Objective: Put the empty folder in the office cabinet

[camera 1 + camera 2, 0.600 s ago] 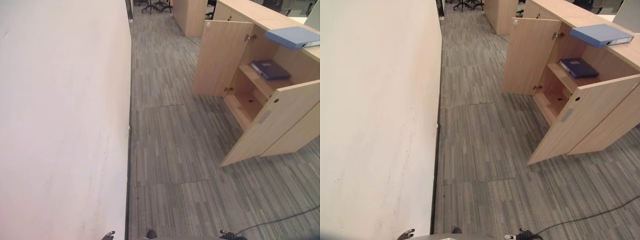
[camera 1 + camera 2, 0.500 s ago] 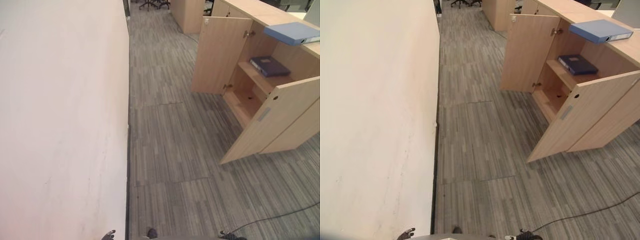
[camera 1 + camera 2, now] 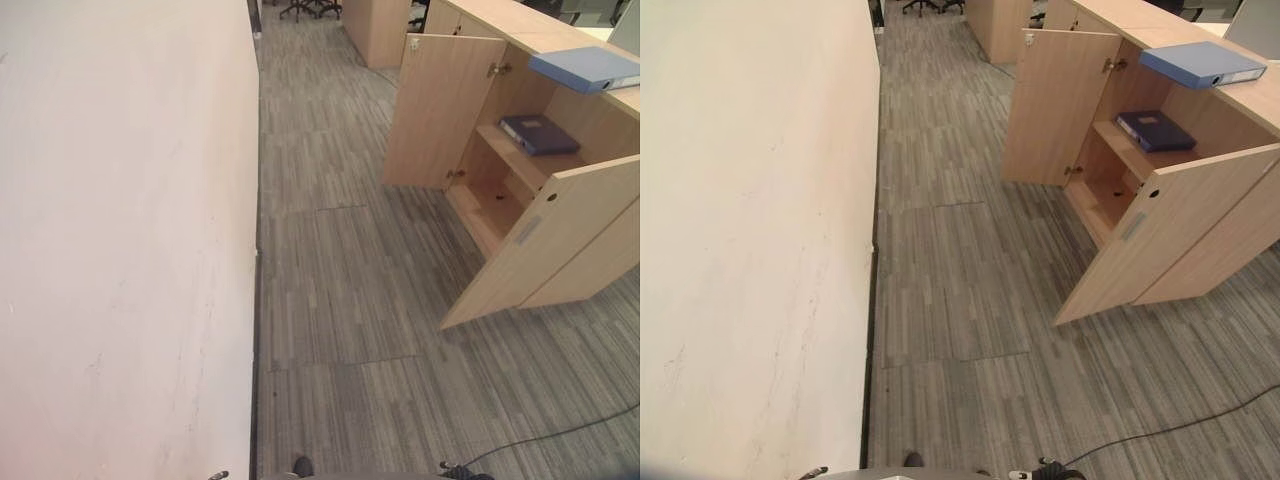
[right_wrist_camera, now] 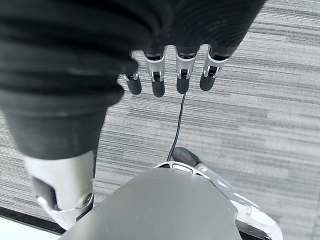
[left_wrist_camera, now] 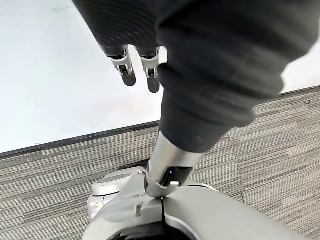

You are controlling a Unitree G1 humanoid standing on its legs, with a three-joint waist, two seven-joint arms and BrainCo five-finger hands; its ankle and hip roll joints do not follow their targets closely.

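Both hands [image 5: 140, 70] [image 4: 170, 75] down, fingers relaxed, empty.

Light blue folder [image 3: 585, 69] lies atop the cabinet [image 3: 520, 30].

Light-blue folder [image 3: 1202, 63] atop a pale beech-coloured cabinet [image 3: 1160, 230], dark navy folder [image 3: 1154, 130] on its shelf, grey carpet [image 3: 970, 270] patterned in narrow striped planks, off-white wall [image 3: 750, 220] with a black skirting strip, and silver, dark-tipped fingers [image 4: 181, 75] under black ribbed covers.
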